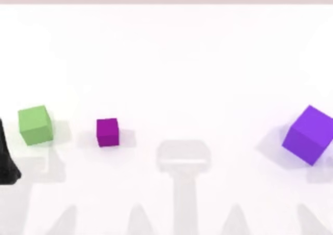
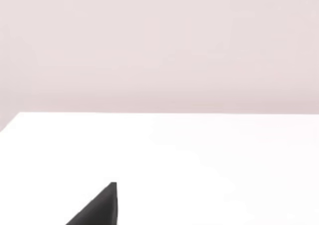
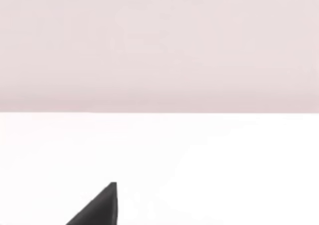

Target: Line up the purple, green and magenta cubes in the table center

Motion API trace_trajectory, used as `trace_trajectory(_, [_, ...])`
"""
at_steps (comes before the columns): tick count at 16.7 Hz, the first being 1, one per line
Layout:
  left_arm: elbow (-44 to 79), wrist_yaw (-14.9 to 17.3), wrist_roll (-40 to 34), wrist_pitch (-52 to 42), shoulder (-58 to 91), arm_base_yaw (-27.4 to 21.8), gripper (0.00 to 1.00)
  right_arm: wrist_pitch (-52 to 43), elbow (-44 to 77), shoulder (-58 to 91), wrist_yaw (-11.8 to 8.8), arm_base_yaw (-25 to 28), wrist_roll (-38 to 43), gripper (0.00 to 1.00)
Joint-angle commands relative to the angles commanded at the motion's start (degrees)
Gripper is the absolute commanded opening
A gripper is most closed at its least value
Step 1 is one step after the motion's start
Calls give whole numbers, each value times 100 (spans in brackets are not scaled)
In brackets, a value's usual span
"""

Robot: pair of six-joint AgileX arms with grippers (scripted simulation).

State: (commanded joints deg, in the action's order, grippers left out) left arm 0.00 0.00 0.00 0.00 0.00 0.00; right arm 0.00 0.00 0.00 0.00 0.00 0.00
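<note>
Green cube is the one that matters for whatever comes next, since it sits just beside the dark bit of my left arm poking in at the top view's left edge, a little up and to the right of it. So the left arm looks like the obvious pick for that cube. The magenta cube is the next one along to the right, near the green but not touching it, and both are sitting pretty square to the table edges. The purple cube is way off on the right side, well apart from the other two and turned at an angle, so I'd guess it's the right arm's job, though that arm doesn't show in the top view at all. None of the three is in the table center yet, so lining up hasn't really started. Both wrist views only show a dark fingertip sliver over bare white tabletop, no cubes, so honestly I can't tell how the jaws stand on either gripper. Surface is plain smooth white with faint grey shadows, and there's loads of free room in the middle for a row.
</note>
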Motion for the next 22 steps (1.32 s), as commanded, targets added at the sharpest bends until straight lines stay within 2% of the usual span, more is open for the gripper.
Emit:
trace_trajectory(4, [172,10,-61,-127,175,-58,100,0,0,0,0,0,0,100])
trace_trajectory(8, [1197,23,-398,-833,1262,-333,100,0,0,0,0,0,0,100])
trace_trajectory(22, [7080,-3,-2292,-5156,9216,-1875,100,0,0,0,0,0,0,100])
